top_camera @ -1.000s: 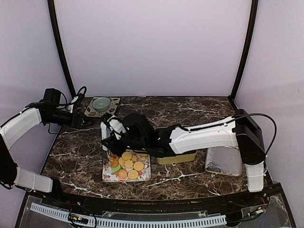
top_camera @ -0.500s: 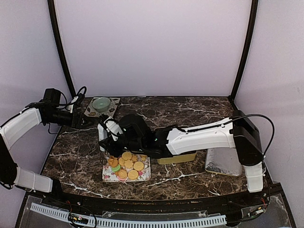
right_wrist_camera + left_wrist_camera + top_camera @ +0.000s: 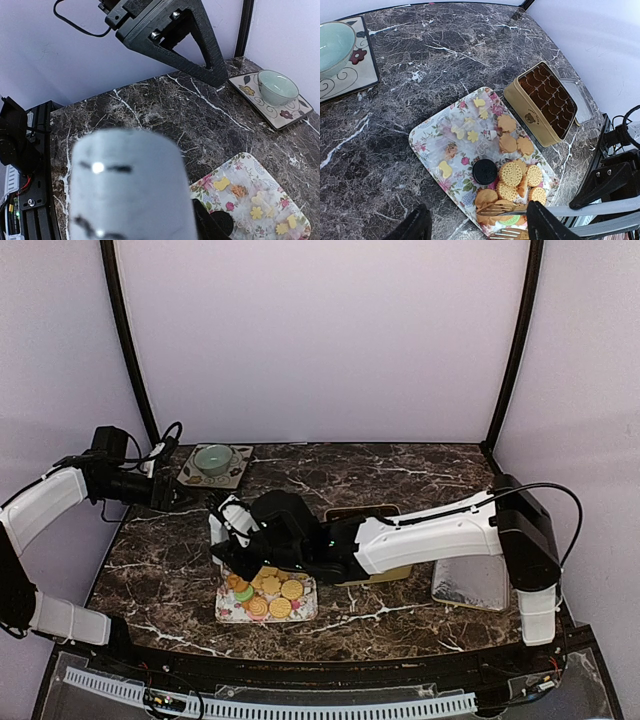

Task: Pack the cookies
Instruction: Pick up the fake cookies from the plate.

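Cookies [image 3: 511, 173] are all found on the one flowered tray [image 3: 427, 145], bunched at its near end in the top view, on the marble table [image 3: 420, 65]. Counted from the left wrist view: four golden waffle-faced rounds, three tan scalloped ones on the tin side, one dark brown [image 3: 485, 171], one green [image 3: 509, 220] partly covered, and at least two plain golden. An exact total cannot be given, since they overlap. No long axis is shown, the pieces being round. Most are laid flat, faces up; one golden piece is tipped on edge in the pile. One gold tin [image 3: 540, 125] of brown paper cups is set just beside the tray. One pair of metal tongs [image 3: 502, 209] is clamped in the right gripper [image 3: 228, 530]. Their long axis is run left-right in the left wrist view, with the tips pointed at the pile over the green cookie; contact cannot be told. The left gripper [image 3: 480, 229] is held above the table's left side, well apart from the tray, jaws apart with nothing between them. Also counted: one pale green bowl [image 3: 213, 458] on one patterned square mat [image 3: 238, 476], and one silver rectangular lid [image 3: 470, 580] right of the tin.
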Robot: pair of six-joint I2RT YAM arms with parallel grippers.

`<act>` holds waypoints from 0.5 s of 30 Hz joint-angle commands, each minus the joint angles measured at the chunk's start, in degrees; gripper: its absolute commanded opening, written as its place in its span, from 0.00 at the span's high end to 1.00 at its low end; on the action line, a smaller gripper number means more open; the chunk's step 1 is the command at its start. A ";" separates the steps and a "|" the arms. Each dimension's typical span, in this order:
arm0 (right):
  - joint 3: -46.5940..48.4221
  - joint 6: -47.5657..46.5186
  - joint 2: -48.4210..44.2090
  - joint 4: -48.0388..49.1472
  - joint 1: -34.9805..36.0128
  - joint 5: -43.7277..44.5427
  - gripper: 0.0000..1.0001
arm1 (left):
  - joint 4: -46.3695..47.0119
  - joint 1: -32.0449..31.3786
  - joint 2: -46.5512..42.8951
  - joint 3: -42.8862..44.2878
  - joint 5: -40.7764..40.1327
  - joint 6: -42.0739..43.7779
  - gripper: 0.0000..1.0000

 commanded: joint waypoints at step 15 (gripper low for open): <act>-0.16 -3.35 -3.74 -2.11 1.44 6.72 0.81 | -1.28 0.23 -0.77 1.55 0.01 0.39 0.32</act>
